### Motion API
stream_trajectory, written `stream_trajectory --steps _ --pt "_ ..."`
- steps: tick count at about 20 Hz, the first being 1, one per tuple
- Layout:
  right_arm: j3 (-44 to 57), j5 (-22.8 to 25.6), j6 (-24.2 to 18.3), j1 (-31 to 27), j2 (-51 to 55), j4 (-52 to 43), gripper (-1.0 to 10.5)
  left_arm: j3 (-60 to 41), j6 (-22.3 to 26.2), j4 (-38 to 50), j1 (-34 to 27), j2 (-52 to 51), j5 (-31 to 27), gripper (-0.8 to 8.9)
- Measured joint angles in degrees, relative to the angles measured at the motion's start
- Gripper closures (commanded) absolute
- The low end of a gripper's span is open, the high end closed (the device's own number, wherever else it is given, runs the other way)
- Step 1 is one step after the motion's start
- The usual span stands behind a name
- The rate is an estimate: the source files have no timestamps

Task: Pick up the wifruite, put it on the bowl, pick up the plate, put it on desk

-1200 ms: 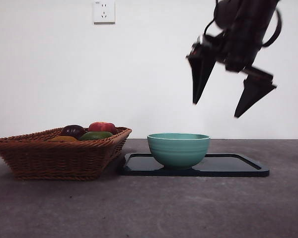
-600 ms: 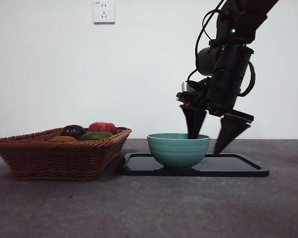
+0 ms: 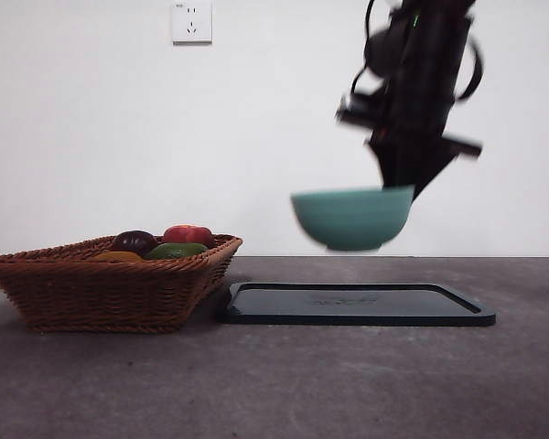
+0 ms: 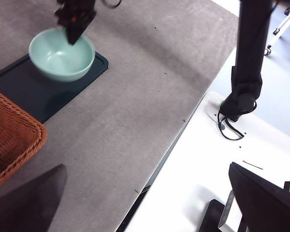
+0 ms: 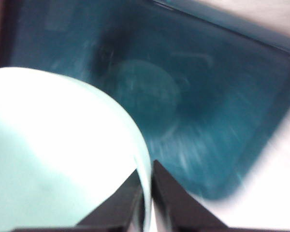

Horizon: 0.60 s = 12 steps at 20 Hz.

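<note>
No brand, label or writing can be read anywhere; the only marked thing is a white wall socket [image 3: 191,21] high on the wall, and it bears no legible text. The right gripper [image 3: 404,187] has its jaws pinched tight on the rim of the bowl [image 3: 351,218], one jaw inside the wall and one outside, and it holds the bowl in the air above the dark tray [image 3: 357,305], clear of it. The bowl looks empty in the left wrist view, though the picture is a bit blurred. The wifruite [image 3: 117,257] appears to be the orange-brown one lying in the wicker basket [image 3: 101,288] beside a dark purple fruit [image 3: 134,241], a red fruit [image 3: 188,234] and a green fruit [image 3: 176,250], well apart from the right gripper. The left gripper [image 4: 150,203] hangs wide open and empty over the edge of the desk [image 3: 274,384].
</note>
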State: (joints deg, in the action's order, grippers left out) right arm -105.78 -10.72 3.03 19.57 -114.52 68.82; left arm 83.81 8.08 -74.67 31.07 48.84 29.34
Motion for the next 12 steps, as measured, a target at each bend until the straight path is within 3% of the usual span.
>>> stream_trajectory --steps 4,9,12 --pt "1.4 0.4 -1.2 0.2 8.8 3.6 9.3 0.0 0.0 -0.9 0.0 0.0 0.0 2.51" --pt "17.8 0.4 -1.4 3.4 24.6 0.6 9.3 0.0 0.0 -1.5 0.0 0.0 0.0 2.51" --pt "29.6 0.3 -0.1 8.3 32.7 -4.4 9.3 0.0 0.0 -1.5 0.0 0.0 0.0 2.51"
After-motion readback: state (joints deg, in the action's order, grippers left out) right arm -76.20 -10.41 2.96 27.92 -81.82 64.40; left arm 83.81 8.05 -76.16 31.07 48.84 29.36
